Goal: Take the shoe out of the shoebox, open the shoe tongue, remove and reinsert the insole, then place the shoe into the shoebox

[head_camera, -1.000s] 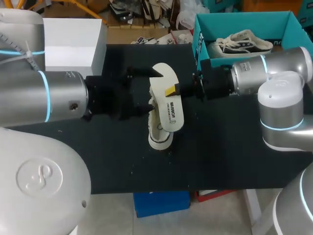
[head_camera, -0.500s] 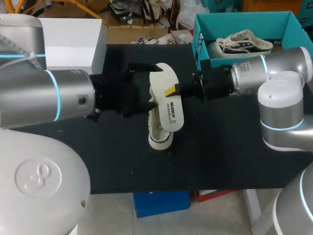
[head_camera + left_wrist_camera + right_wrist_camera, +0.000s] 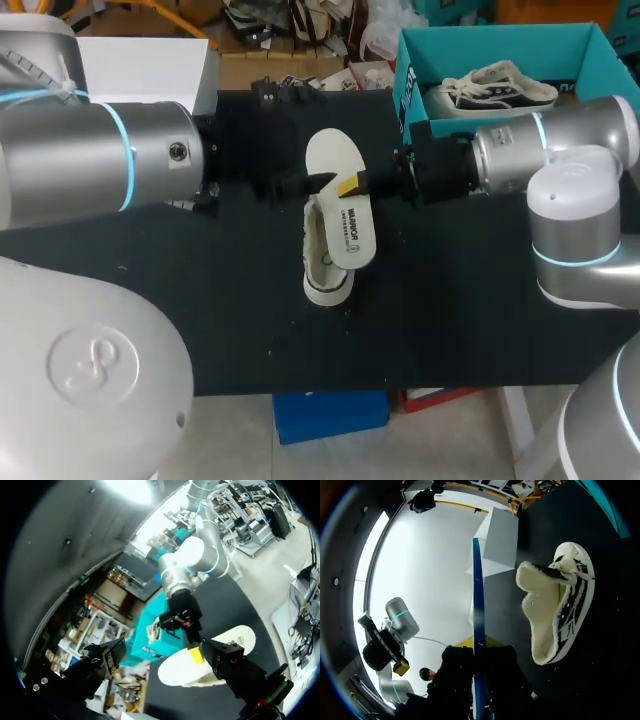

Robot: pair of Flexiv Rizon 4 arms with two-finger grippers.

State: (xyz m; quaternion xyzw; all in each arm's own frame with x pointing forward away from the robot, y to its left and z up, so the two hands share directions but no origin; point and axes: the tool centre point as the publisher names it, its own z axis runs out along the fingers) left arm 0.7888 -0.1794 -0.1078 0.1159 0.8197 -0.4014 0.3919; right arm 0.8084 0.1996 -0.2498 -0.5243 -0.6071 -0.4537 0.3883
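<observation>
One shoe (image 3: 322,282) stands upright near the middle of the black desk (image 3: 450,330), its fleecy opening showing in the right wrist view. One white insole (image 3: 338,160) stands over it, hiding most of the shoe from above, with its rounded end pointing far. My right gripper (image 3: 352,186) comes in from the right and its fingers pinch the insole at its right edge. In the right wrist view the insole shows edge-on as a thin blue line between them. My left gripper (image 3: 162,650) comes in from the left with its fingers spread wide. One finger reaches over the insole's left edge and the other is well off toward the desk's far edge. Neither finger closes on anything.

Compared with a second ago, the left arm has swung farther away. Its fingers bracketed the left side of the insole and shoe then, and now only the nearer one is over the insole. The shoe, the insole and the right arm have not shifted.

At the far right stands one teal shoebox (image 3: 408,75), open, with a second shoe (image 3: 500,90) lying inside. At the far left corner sits one plain white box (image 3: 150,75), well apart from the rest. The left arm covers part of the desk in front of that box.
</observation>
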